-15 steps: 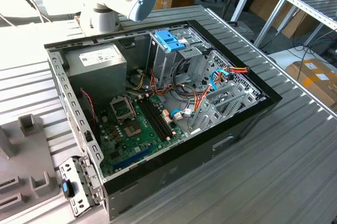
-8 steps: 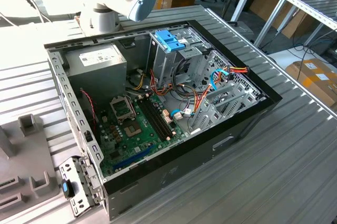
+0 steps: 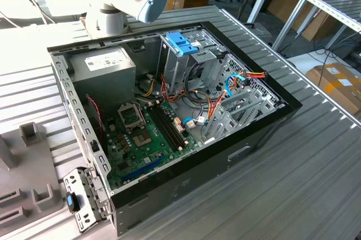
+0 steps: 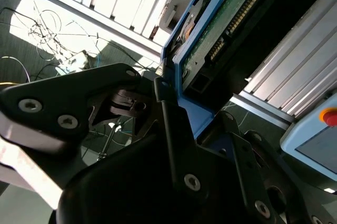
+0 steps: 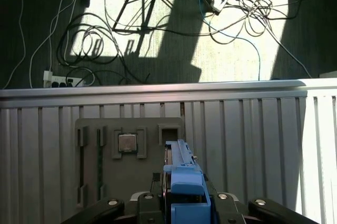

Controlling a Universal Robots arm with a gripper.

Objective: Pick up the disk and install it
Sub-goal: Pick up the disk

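**Disk gripped, free end leading**

In both wrist views we see the gripper (image 5: 185, 199) with its jaws pinching one end of the disk (image 5: 181, 174). The disk's long axis runs straight out from the jaws, so the free end points away from the wrist. In the second wrist view its green circuit board (image 4: 221, 29) shows inside the blue rail.

In the first wrist view the disk is edge-on over a grey tray (image 5: 131, 179) that carries a chip (image 5: 126, 142). The tray sits on the slatted table (image 5: 253, 145) near its edge, with cables (image 5: 158, 24) on the floor beyond. We cannot tell how high the disk hangs.

In the exterior view the open case (image 3: 225, 161) lies on the table, with a blue handle (image 3: 181, 43) topping its drive cage (image 3: 194, 68). We judge the pick-up done and the install not yet made.
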